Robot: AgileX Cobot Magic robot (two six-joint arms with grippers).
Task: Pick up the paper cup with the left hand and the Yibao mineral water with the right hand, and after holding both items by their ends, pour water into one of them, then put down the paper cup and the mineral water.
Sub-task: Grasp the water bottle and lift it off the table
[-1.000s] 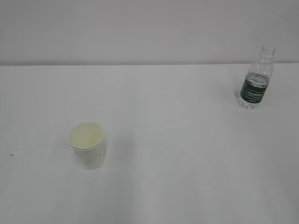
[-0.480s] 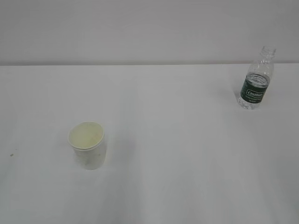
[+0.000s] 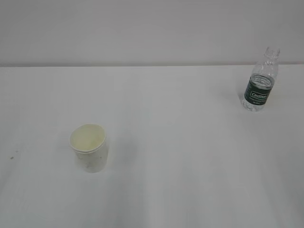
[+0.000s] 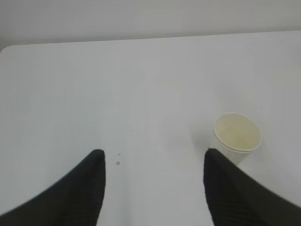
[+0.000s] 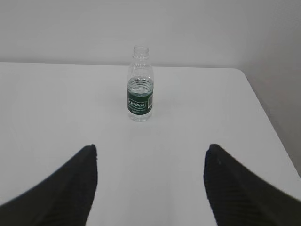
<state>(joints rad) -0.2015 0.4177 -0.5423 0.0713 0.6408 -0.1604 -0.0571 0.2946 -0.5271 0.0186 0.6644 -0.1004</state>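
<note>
The white paper cup [image 3: 89, 147] stands upright on the white table at the front left; its inside is pale yellow. In the left wrist view the paper cup [image 4: 236, 136] stands ahead and to the right of my open, empty left gripper [image 4: 153, 155], close to its right finger. The Yibao mineral water [image 3: 260, 80], a clear capless bottle with a dark green label, stands upright at the far right. In the right wrist view the bottle [image 5: 140, 84] stands well ahead of my open, empty right gripper [image 5: 151, 149]. Neither arm shows in the exterior view.
The white table [image 3: 180, 142] meets a pale wall at the back. Its right edge and far right corner [image 5: 244, 77] show in the right wrist view, its far left corner [image 4: 7, 49] in the left wrist view. Small specks [image 4: 117, 163] lie between the left fingers.
</note>
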